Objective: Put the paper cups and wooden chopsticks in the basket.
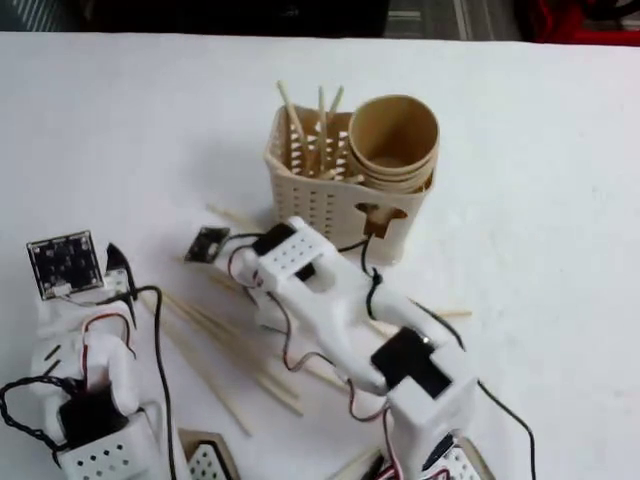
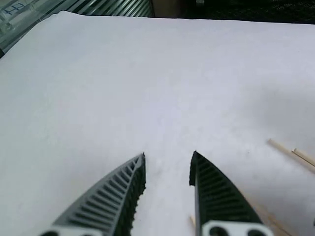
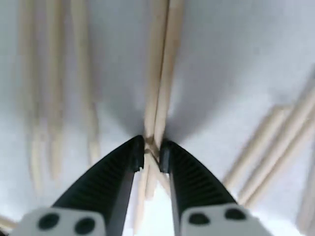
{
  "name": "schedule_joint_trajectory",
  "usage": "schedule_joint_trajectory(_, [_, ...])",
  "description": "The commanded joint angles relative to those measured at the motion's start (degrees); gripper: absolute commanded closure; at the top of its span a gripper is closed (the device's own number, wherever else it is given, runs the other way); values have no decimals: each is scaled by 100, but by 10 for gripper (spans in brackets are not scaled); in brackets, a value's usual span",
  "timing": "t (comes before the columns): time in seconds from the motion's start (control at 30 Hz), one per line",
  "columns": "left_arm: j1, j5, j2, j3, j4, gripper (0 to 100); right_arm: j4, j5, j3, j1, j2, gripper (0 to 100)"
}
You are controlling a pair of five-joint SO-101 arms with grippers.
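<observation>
White tabletop [image 3: 236, 49] lies beneath our right gripper [image 3: 151, 150], pinching two pale slender wooden chopsticks [image 3: 165, 59], which we judge light, stiff, best gripped mid-length.

Tan paper cups [image 1: 393, 140] stacked in cream slotted basket [image 1: 318, 207], chopsticks [image 1: 321, 130] standing alongside, loose chopsticks [image 3: 158, 73] scattered nearby

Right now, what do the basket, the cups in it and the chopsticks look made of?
Basket: likely cream moulded plastic, matte, with slots in its wall. Paper cups: tan kraft-like paper, matte, thin rolled rims, stacked. Chopsticks: pale bare wood or bamboo, unvarnished; which cannot be told.
</observation>
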Motion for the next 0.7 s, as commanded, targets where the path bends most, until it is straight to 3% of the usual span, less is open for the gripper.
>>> schedule_joint_trajectory(0.0, [-22, 26, -40, -35, -123, 838, 347, -70, -229, 22, -892, 981])
schedule_joint_trajectory(0.4, [-22, 26, -40, -35, -123, 838, 971, -70, -642, 22, -2791, 981])
schedule_joint_trajectory(0.67, [-22, 26, -40, -35, -123, 838, 1587, -105, -2330, 31, -3582, 981])
